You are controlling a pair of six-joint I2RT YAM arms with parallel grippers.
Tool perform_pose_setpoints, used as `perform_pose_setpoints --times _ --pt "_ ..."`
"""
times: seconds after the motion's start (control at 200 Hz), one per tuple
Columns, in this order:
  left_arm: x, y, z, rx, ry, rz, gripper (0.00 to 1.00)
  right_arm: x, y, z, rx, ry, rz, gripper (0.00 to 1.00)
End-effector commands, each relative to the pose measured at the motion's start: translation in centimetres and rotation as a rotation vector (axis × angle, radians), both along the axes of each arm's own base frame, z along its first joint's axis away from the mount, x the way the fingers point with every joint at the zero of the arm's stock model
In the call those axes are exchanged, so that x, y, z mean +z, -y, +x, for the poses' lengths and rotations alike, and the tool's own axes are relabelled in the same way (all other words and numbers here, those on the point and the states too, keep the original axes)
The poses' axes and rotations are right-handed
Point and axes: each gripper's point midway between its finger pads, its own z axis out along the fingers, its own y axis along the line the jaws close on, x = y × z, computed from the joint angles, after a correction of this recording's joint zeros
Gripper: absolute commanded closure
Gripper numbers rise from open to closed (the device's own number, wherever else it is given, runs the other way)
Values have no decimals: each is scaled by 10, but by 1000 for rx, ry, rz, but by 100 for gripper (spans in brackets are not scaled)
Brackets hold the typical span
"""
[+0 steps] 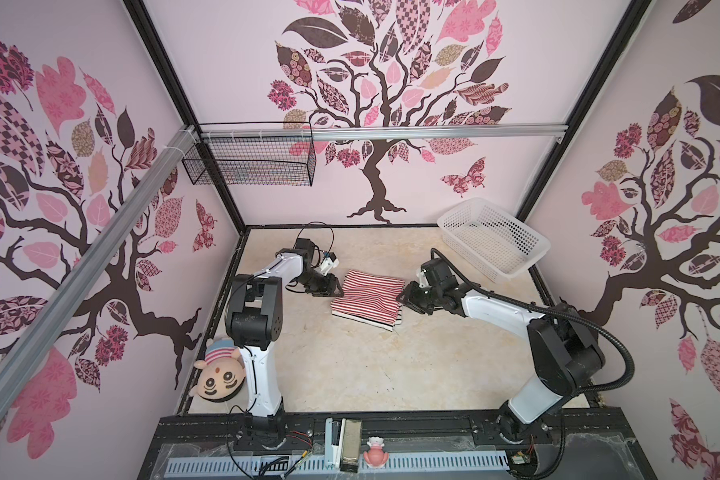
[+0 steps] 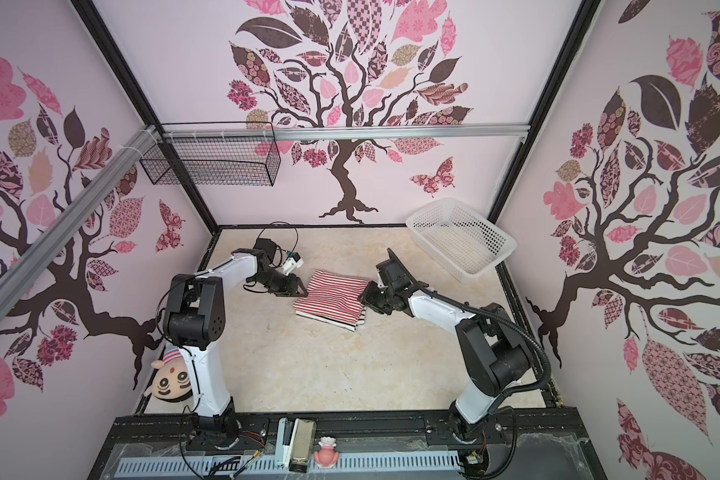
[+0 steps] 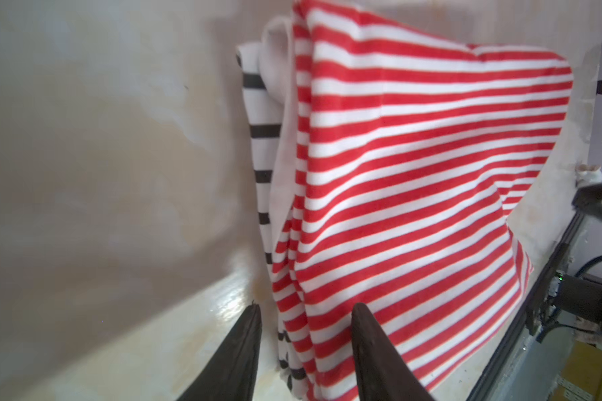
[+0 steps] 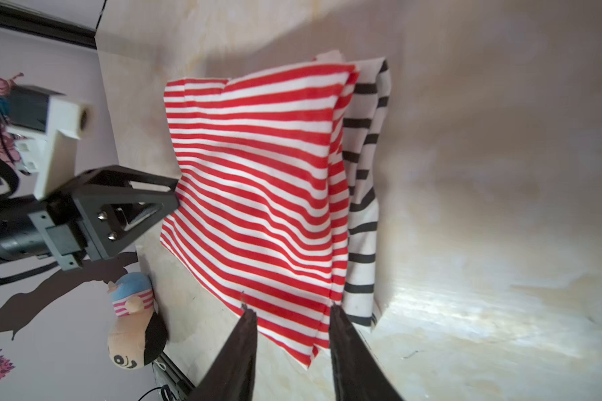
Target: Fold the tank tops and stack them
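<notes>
Risking snagging the red-and-white top [image 1: 368,297] off the black-and-white top [image 4: 362,194] when backing out the left hand [image 3: 304,310] and right hand [image 4: 289,307], both spread, tbh.

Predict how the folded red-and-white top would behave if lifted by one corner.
Probably floppy: the red-and-white top ripples and sags over the black-and-white top beneath. Likely to unfold: its layers lie loose at the edges. Probably light, being thin cloth.

left pincer [image 3: 307,308] and right pincer [image 4: 289,307] both parted, low.
</notes>
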Motion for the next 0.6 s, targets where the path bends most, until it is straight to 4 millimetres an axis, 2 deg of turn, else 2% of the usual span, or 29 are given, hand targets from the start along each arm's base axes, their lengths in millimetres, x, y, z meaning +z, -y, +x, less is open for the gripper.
perform_pose_setpoints --times 0.0,0.15,0.245,0.315,0.385,0.495,0.595 --pt "-8 17 -18 -26 -38 -43 54 4 25 -6 -33 1 -36 61" --pt "-15 28 -35 -47 -65 -44 54 15 48 -9 -62 29 -73 59" --pt "-11 31 -42 -56 -65 -52 54 23 58 -11 -72 51 -99 58" --pt "-8 25 -41 -49 -41 -21 54 28 68 -12 -81 71 -123 54" --pt "-3 12 -32 -21 7 28 52 34 81 -11 -96 101 -163 49" --pt "28 -17 -13 78 100 17 47 48 119 -7 -153 149 -202 23" --pt "61 -41 -4 142 198 31 39 65 161 -3 -243 199 -227 7"
